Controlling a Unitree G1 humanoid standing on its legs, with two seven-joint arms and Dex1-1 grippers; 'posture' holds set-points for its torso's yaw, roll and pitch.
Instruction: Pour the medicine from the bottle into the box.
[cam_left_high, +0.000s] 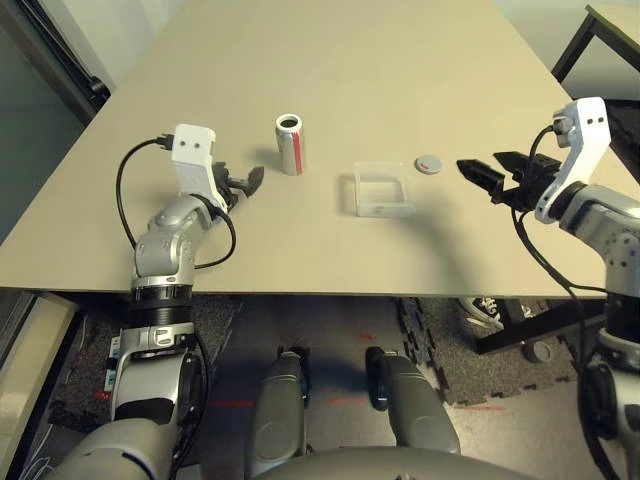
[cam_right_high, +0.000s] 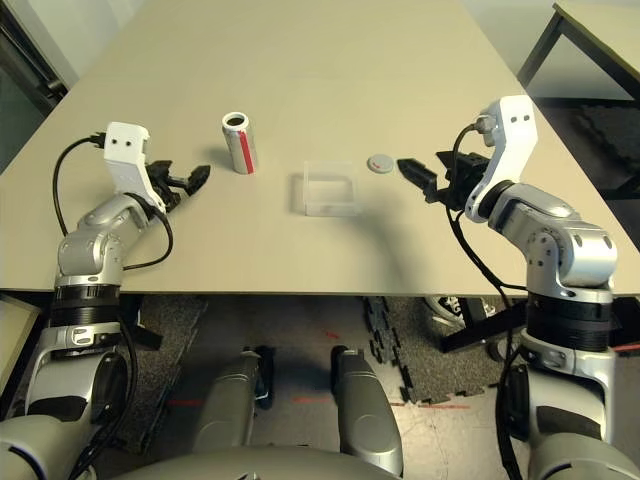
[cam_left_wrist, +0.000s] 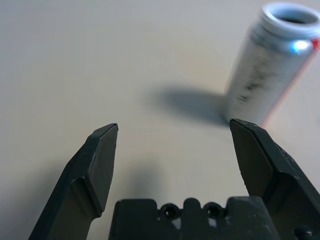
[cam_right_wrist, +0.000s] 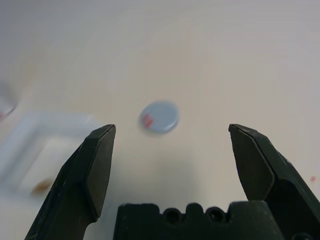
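Observation:
The bottle (cam_left_high: 290, 145) stands upright on the table left of centre, silvery with a red stripe, its mouth open and uncapped. It also rises beyond my left fingers in the left wrist view, bottle (cam_left_wrist: 267, 65). My left gripper (cam_left_high: 248, 183) sits open a short way to the bottle's left, clear of it, with nothing between its fingers. The clear box (cam_left_high: 383, 190) lies flat at the middle of the table; a small brownish speck (cam_right_wrist: 42, 186) lies inside it. My right gripper (cam_left_high: 487, 168) hovers open to the right of the box, holding nothing.
A loose flat grey cap disc (cam_left_high: 429, 164) lies between the box and my right gripper, and just ahead of my right fingers as the cap disc (cam_right_wrist: 159, 117). The tan table (cam_left_high: 350, 60) stretches bare behind everything. A black cable loops by my left forearm.

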